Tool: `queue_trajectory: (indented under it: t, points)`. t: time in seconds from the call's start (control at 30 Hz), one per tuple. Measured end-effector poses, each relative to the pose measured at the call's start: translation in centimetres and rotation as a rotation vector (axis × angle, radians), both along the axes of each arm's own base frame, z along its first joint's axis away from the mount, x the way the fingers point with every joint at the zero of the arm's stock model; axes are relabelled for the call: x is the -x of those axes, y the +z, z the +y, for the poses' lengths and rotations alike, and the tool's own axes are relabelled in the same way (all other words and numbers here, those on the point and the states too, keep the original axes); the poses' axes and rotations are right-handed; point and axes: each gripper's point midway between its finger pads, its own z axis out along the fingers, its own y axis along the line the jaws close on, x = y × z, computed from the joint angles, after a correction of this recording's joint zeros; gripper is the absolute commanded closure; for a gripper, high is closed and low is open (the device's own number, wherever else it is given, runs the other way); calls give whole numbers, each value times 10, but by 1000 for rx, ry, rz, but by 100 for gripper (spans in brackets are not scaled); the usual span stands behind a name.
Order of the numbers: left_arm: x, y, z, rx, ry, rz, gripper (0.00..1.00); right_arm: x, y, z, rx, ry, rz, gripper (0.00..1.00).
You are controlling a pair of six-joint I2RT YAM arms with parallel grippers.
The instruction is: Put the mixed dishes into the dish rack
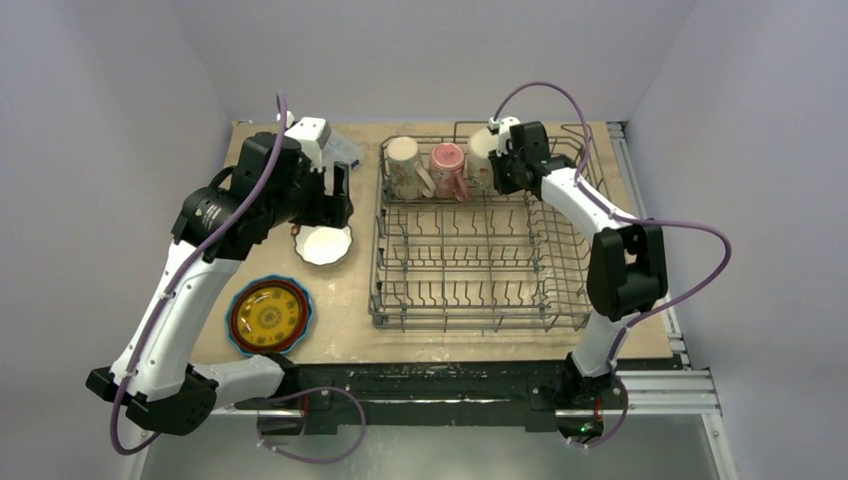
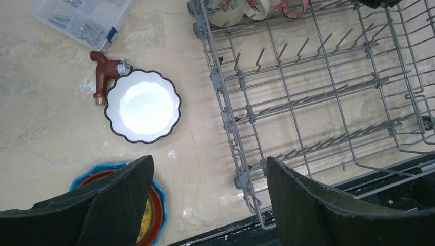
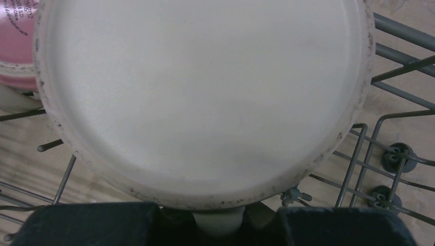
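Observation:
The grey wire dish rack [image 1: 378, 300] stands right of centre. Its back row holds a cream mug [image 1: 404, 165], a pink mug [image 1: 448, 168] and a second cream mug [image 1: 481, 160]. My right gripper [image 1: 503, 165] is at that second mug. In the right wrist view the mug's base [image 3: 205, 87] fills the frame, and its handle [image 3: 218, 223] is gripped between my jaws [image 3: 219, 215]. My left gripper [image 1: 335, 200] is open and empty above the white scalloped bowl [image 1: 324, 244]. The stacked plates [image 1: 268, 316], yellow on orange on blue, lie near left.
A red-brown tool [image 2: 102, 74] touches the bowl's [image 2: 142, 105] far-left rim, and a clear compartment box [image 2: 82, 18] lies beyond it. The rack's left wall [image 2: 225, 97] is just right of my left gripper [image 2: 209, 164]. The pink mug [image 3: 18, 46] sits beside the cream one.

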Motion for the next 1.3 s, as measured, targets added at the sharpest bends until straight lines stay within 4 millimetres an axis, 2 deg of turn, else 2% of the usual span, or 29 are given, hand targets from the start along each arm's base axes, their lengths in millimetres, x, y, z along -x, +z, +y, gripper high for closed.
queue_trajectory:
  t: [0.27, 0.43, 0.83, 0.93, 1.07, 1.2, 1.3]
  points:
    - [0, 1, 0, 2, -2, -1, 21, 0, -10, -1, 2, -17, 19, 71]
    - [0, 1, -1, 4, -2, -1, 21, -7, -5, 0, -6, -17, -17, 54]
    - [7, 8, 0, 50, 17, -13, 21, -10, -2, 3, -23, -13, -32, 49]
    - [9, 10, 0, 77, 35, -10, 20, -9, 1, 4, -34, -24, -28, 44]
    - [12, 5, -1, 121, 80, 25, 19, -1, 19, 4, -71, -50, -36, 38]
    - [15, -10, -1, 166, 148, 99, 19, 15, 60, 6, -137, -58, -79, 34]
    - [21, -30, -1, 205, 207, 168, 19, 28, 92, 10, -194, -40, -124, 33]
